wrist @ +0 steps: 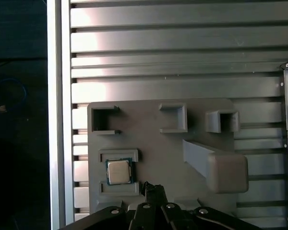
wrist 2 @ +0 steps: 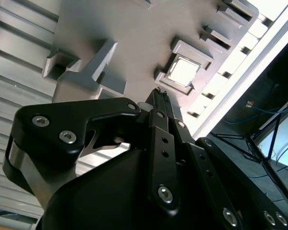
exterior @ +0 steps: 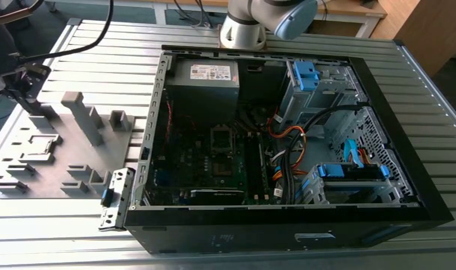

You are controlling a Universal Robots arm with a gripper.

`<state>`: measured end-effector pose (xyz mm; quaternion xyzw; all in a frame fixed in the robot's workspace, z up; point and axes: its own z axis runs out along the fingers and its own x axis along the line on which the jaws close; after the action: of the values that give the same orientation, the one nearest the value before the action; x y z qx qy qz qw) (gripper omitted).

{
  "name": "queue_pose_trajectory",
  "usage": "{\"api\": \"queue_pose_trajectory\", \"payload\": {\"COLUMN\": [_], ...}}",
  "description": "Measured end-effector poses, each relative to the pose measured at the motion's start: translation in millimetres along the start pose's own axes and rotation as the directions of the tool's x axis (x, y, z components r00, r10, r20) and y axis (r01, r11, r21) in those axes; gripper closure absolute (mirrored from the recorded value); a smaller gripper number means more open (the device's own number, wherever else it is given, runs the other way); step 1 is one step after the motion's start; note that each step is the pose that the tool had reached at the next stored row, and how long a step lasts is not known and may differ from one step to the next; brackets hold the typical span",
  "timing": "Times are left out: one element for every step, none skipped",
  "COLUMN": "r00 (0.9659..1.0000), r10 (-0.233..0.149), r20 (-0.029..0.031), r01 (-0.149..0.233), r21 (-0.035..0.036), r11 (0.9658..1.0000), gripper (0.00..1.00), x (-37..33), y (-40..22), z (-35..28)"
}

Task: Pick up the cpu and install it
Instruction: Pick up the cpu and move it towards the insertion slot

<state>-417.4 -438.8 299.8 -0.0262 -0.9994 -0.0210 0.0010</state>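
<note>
Jaws look drawn together with nothing between them, ending in one dark tip in both wrist views. The gripper (wrist: 153,188) hangs above the grey fixture plate (wrist: 153,139) that lies on the slatted table (exterior: 100,39) beside the open computer case (exterior: 288,211).

The cpu (wrist: 119,171) lies flat in its square pocket (wrist: 102,156) on that plate, silver top up, untouched. In the first wrist view the gripper's tip is just beside the pocket's corner rather than over the chip, and it hangs some way above the table.

As I judge it, the main risk is a descent with the jaws closed or off-centre. The tip would then land on the metal top or on the pocket's raised rim, scratching the chip or jolting the plate.

The pocket walls stand at only two opposite ends of the chip, so the fingers have room to reach its thin edges. A shallow or lopsided hold could tip it up, jam it against a wall or let it slip out on the way over.

At the case, the socket (exterior: 221,139) sits deep on the board with cables (exterior: 288,163) close by. A chip held tilted or turned the wrong way would probably not seat and could damage the contacts
</note>
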Motion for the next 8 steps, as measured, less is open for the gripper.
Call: {"api": "queue_pose_trajectory", "payload": {"r00": [1.0, 1.0, 1.0, 1.0, 1.0, 1.0, 1.0, 1.0], "r10": [0.0, 0.0, 0.0, 0.0, 0.0, 0.0, 0.0, 0.0], "r20": [0.0001, 0.0001, 0.0003, 0.0003, 0.0002, 0.0001, 0.0002, 0.0001], "r01": [0.0, 0.0, 0.0, 0.0, 0.0, 0.0, 0.0, 0.0], "r21": [-0.0001, -0.0001, -0.0002, -0.0002, -0.0001, 0.0, -0.0001, 0.0], "r11": [1.0, 1.0, 1.0, 1.0, 1.0, 1.0, 1.0, 1.0], "gripper": [0.89, 0.89, 0.89, 0.89, 0.89, 0.89, 0.89, 0.89], "x": [1.5, 2.8, 4.0, 4.9, 5.7, 6.5, 7.2, 8.1], "y": [-0.2, -0.3, -0.4, -0.5, -0.6, -0.7, -0.8, -1.0], "z": [1.4, 2.8, 4.6, 6.2, 7.8, 9.3, 11.0, 12.6]}}
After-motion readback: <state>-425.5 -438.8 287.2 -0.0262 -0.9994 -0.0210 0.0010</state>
